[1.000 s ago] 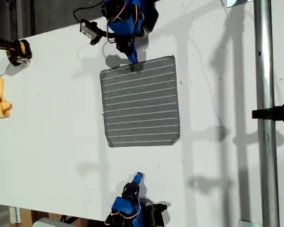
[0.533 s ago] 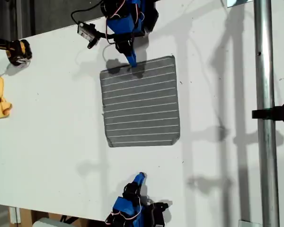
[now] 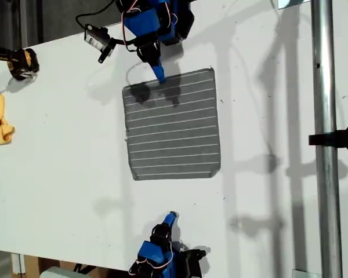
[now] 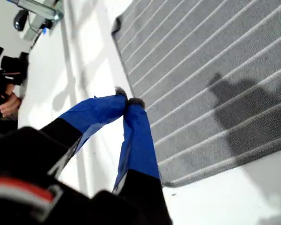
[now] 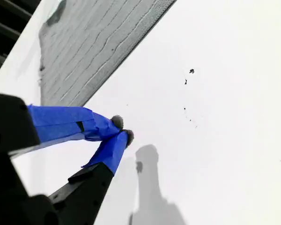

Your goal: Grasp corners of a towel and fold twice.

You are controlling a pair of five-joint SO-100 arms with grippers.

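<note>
The towel [image 3: 173, 125] lies flat mid-counter [image 3: 64, 168]; my first gripper [image 3: 159, 75] hovers at its 12 o'clock edge, jaws closed and empty; my second gripper [image 3: 170, 218] waits at 6 o'clock, jaws closed, empty, bare counter between it and the towel's edge.

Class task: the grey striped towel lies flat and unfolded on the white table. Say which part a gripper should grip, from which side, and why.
Grip a corner of the towel, such as the exterior view's top-left one, nearest my first gripper. Come from outside the edge, low over the table. The cloth lies flat, so probably only edges and corners let a finger slide underneath.
</note>
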